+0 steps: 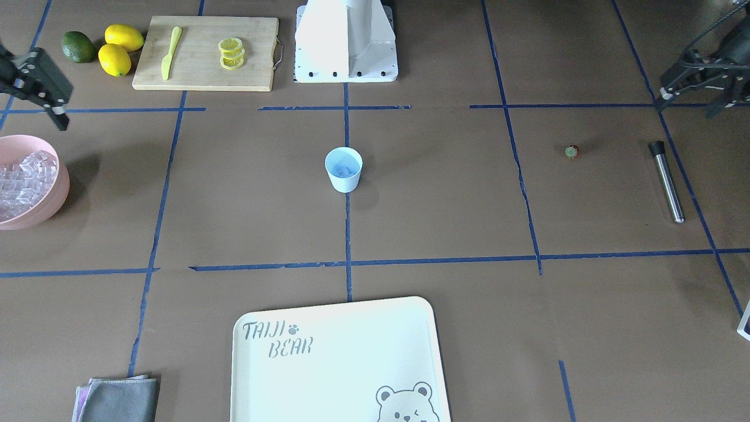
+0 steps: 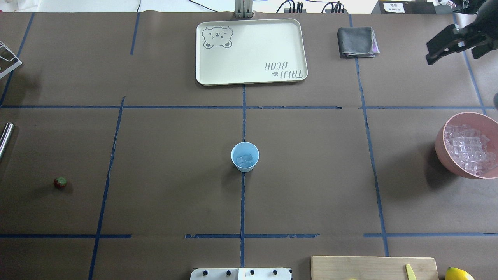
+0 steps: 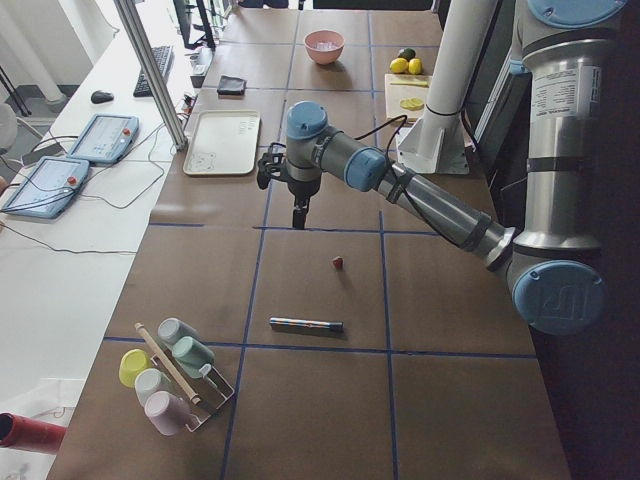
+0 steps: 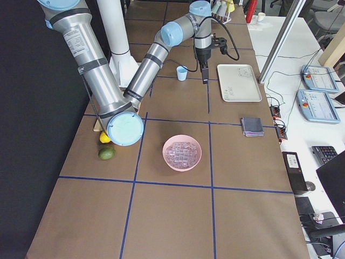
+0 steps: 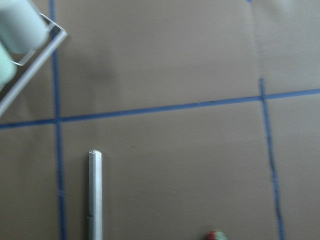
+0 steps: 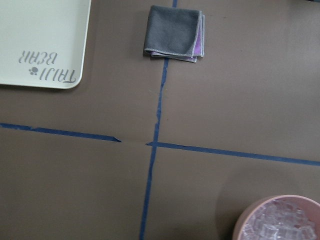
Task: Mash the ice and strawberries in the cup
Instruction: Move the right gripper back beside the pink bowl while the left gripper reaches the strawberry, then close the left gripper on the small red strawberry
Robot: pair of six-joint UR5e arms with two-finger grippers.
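The strawberry (image 1: 572, 152) lies well apart from the cup (image 1: 343, 169) — near the left gripper (image 1: 665, 97), not touching it. Left or right gripper (image 1: 58, 114) — clenched or released, I cannot tell.

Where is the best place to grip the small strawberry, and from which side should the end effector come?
I would grip the strawberry across its red body, coming straight down from above. It is tiny, lies low on the table, and nothing stands close beside it.

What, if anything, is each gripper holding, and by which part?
Nothing is held: the left gripper and right gripper are both empty, and the strawberry and cup sit untouched on the table.
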